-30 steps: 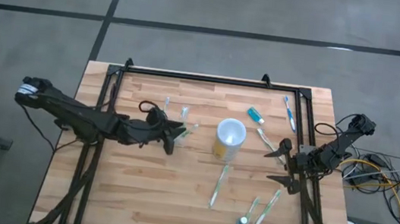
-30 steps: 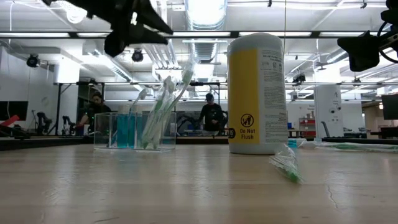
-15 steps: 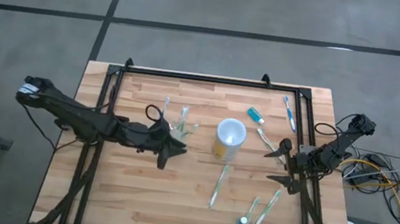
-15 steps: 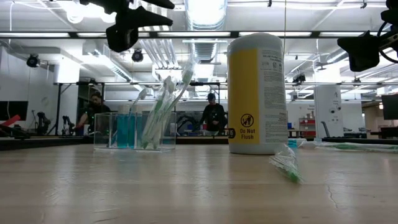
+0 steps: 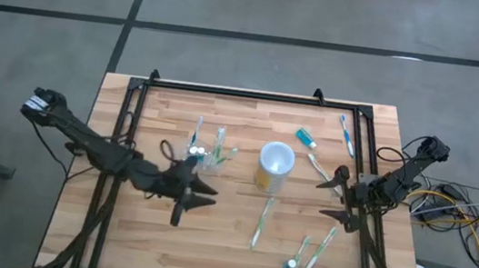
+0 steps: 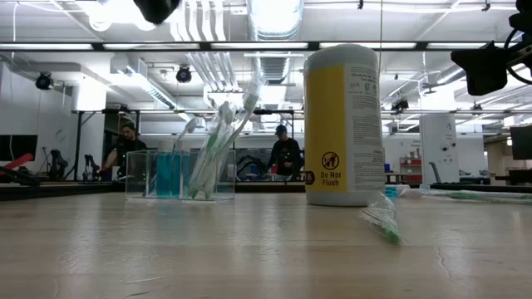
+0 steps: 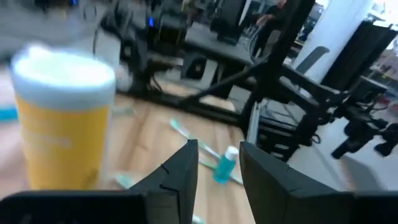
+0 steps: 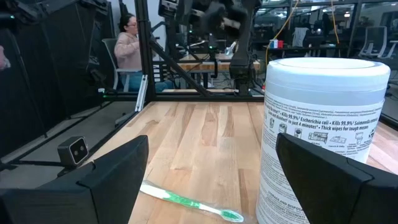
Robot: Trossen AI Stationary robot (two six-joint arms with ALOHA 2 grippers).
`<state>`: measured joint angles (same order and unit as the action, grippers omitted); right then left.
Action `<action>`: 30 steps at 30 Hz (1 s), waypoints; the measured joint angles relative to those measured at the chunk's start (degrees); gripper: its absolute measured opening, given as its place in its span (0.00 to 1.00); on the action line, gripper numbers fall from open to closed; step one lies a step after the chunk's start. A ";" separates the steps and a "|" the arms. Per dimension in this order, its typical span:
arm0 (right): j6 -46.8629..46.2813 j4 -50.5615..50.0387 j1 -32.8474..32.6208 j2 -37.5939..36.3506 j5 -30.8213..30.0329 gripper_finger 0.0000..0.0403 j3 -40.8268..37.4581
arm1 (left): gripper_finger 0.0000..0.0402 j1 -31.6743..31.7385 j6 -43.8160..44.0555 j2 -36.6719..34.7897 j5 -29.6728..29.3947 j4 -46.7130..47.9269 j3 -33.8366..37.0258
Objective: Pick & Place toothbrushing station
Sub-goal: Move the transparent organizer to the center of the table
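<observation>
The toothbrushing station (image 5: 206,154) is a clear holder with several toothbrushes standing slanted in it; it rests on its base on the wood left of the middle, and the low view shows the station (image 6: 179,174) too. My left gripper (image 5: 204,197) hovers above the table on the station's near side, open, pointing level toward the right edge, nothing between its fingers (image 7: 186,171). My right gripper (image 5: 339,196) waits open at the right edge, facing the yellow canister (image 8: 323,137).
A white-topped yellow canister (image 5: 274,164) stands at the middle. Loose toothbrushes lie near it (image 5: 263,221), toward the near right (image 5: 321,249), and at the far right (image 5: 347,133). A small teal tube (image 5: 306,138) lies behind the canister. Black frame rails run along the table's edges.
My left gripper has drawn away from above the station toward the table's near edge, risen almost out of the low view and swung round toward the right edge. Its finger gap looks unchanged. The station and its toothbrushes have stayed put.
</observation>
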<state>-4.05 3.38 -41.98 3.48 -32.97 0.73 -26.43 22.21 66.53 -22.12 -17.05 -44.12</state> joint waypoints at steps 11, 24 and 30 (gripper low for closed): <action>0.00 0.00 0.00 -0.02 0.00 0.87 -0.02 | 0.30 -1.27 -2.72 -9.99 -2.53 8.47 0.28; 0.00 0.00 0.00 -0.02 0.01 0.87 -0.02 | 0.30 -1.23 32.06 -10.88 -23.24 32.93 0.30; 0.00 0.02 0.00 -0.02 0.02 0.86 -0.02 | 0.30 -0.51 40.13 -10.96 -23.99 42.09 0.33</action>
<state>-4.05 3.40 -41.98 3.46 -32.95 0.71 -26.95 62.34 55.58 -46.11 25.04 -43.79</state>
